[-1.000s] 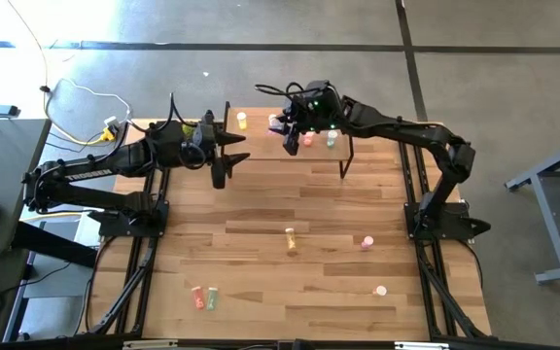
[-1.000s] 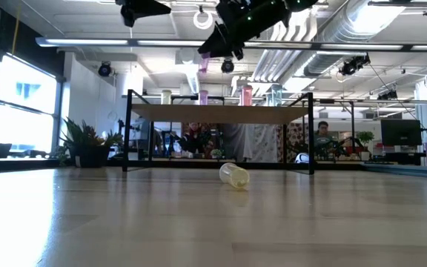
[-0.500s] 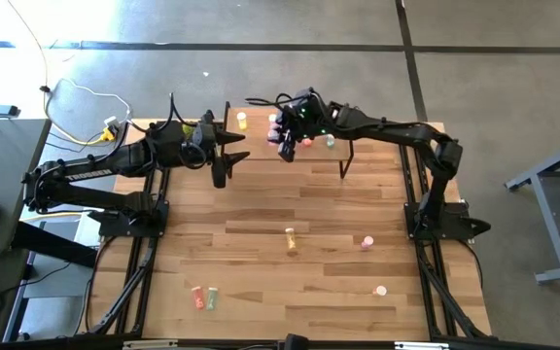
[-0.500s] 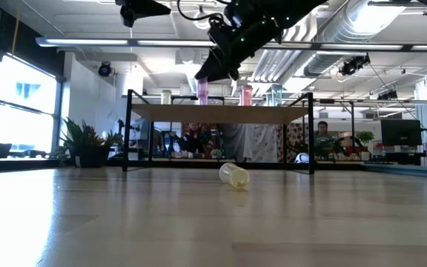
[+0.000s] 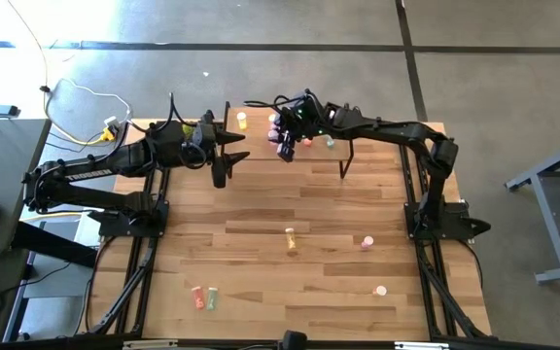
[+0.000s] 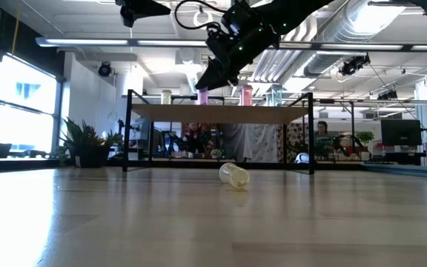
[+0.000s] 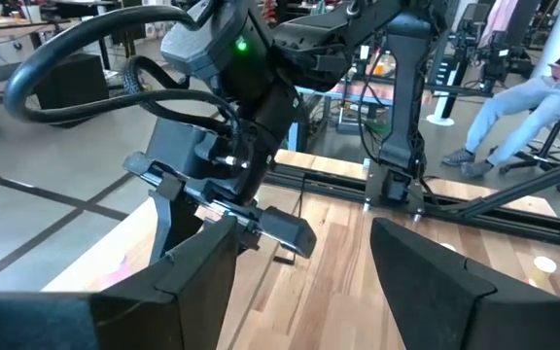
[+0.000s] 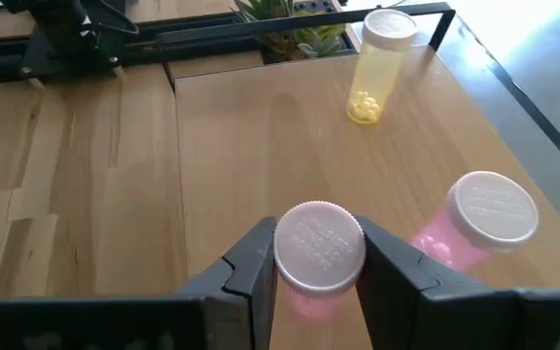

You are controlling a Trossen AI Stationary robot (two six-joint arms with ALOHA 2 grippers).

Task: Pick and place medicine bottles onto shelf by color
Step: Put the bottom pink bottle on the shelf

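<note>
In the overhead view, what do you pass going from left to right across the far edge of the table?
Left gripper → yellow bottle on the shelf → right gripper, shut on a pink bottle → second pink bottle → pale green bottle.

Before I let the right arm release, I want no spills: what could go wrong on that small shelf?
The right gripper is shut on a pink white-capped bottle over the light wood shelf top. A second pink bottle stands close beside it, so opening fingers might knock it over. That neighbour also sits near the shelf's edge and could be pushed off.
</note>
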